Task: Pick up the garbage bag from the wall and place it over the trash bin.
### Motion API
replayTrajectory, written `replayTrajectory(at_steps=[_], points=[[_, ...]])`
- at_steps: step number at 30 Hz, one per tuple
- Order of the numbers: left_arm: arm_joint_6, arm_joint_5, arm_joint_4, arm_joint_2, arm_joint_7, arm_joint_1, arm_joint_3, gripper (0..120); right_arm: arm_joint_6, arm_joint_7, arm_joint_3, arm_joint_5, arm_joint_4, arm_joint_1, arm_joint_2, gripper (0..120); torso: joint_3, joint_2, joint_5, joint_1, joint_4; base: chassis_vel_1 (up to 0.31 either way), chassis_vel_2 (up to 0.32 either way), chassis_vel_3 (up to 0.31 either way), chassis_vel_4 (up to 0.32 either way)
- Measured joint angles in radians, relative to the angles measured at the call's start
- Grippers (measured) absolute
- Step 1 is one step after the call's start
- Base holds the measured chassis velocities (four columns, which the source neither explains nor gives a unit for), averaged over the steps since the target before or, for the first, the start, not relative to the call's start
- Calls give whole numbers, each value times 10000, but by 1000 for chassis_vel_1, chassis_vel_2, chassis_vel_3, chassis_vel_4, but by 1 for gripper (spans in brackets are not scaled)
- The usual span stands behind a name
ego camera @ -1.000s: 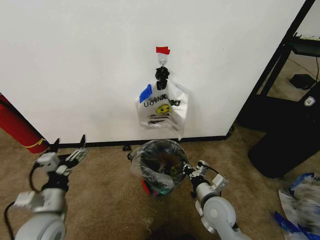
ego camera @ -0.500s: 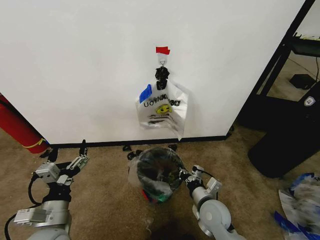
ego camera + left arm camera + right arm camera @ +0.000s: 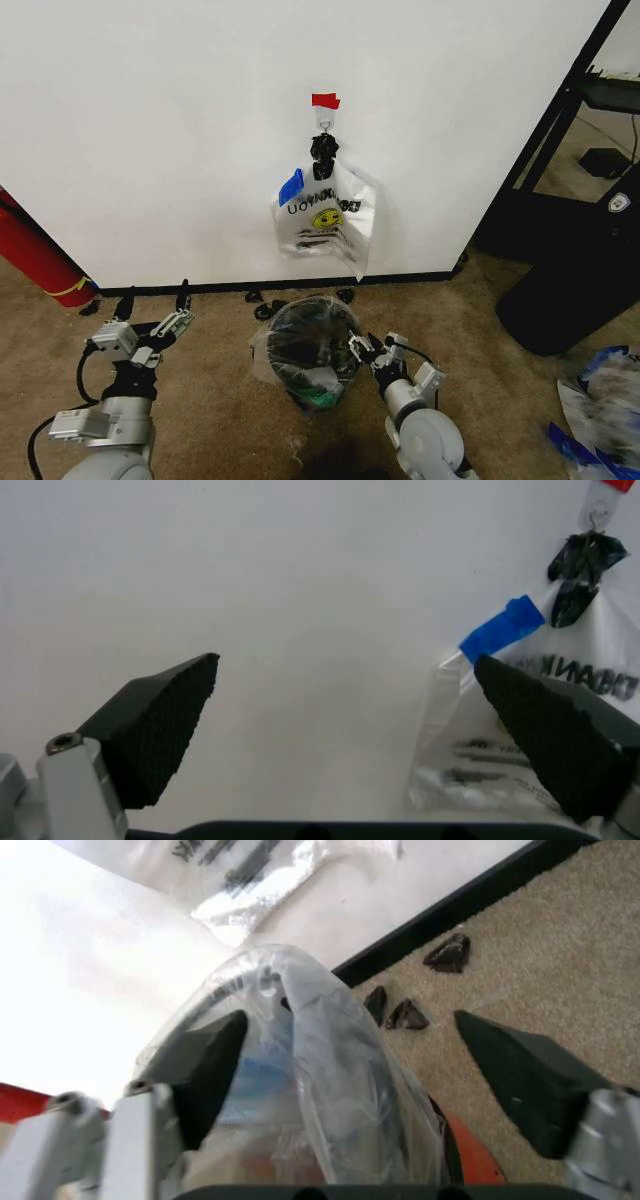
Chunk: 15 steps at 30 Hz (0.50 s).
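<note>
The trash bin (image 3: 303, 343) stands on the carpet below the wall (image 3: 150, 130), leaning a little. The clear garbage bag (image 3: 266, 355) is draped over its rim and bulges out at the side. My right gripper (image 3: 360, 349) is open at the bin's right edge. In the right wrist view the film-covered rim (image 3: 325, 1057) lies between the spread fingers (image 3: 520, 1072). My left gripper (image 3: 155, 312) is open and holds nothing, low to the left of the bin, facing the wall (image 3: 300, 592). A white smiley-face shopping bag (image 3: 325, 218) hangs from the hook under red tape (image 3: 325, 100).
A red cylinder (image 3: 35, 255) leans at the far left by the black baseboard (image 3: 220, 287). Small black scraps (image 3: 262, 305) lie on the carpet behind the bin. A black shelf unit (image 3: 570, 270) stands to the right, with a heap of plastic (image 3: 600, 400) on the floor.
The bin with its bag has shifted a little left and toward me, and the right gripper drew back with it. My left gripper moved right, closer to the bin.
</note>
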Motion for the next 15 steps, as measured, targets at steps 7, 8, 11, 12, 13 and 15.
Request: replayTrajectory(at_steps=[7,8,11,12,13,15], points=[[43,44,-26,14,-17,26,7,100,-37,6,19,-121,-82,0,-91,100,0,0,1,0,0,0,0,0,0],[43,44,-26,14,-17,26,7,100,-37,6,19,-121,-82,0,-91,100,0,0,1,0,0,0,0,0,0],[43,59,-23,6,-37,27,10,100,366,-256,-17,-1065,-86,-78,-80,100,0,0,1,0,1,0,0,0,0],[43,86,-2,0,-41,18,33,100,664,-337,-7,-1549,-46,-125,-43,100,0,0,1,0,1,0,0,0,0],[42,138,49,-16,-48,-2,82,100,958,-406,37,-2008,42,-190,22,100,0,0,2,0,1,0,0,0,0],[37,221,110,-41,-61,-28,142,100,1331,-451,139,-2580,199,-296,109,100,0,0,1,0,1,0,0,0,0]])
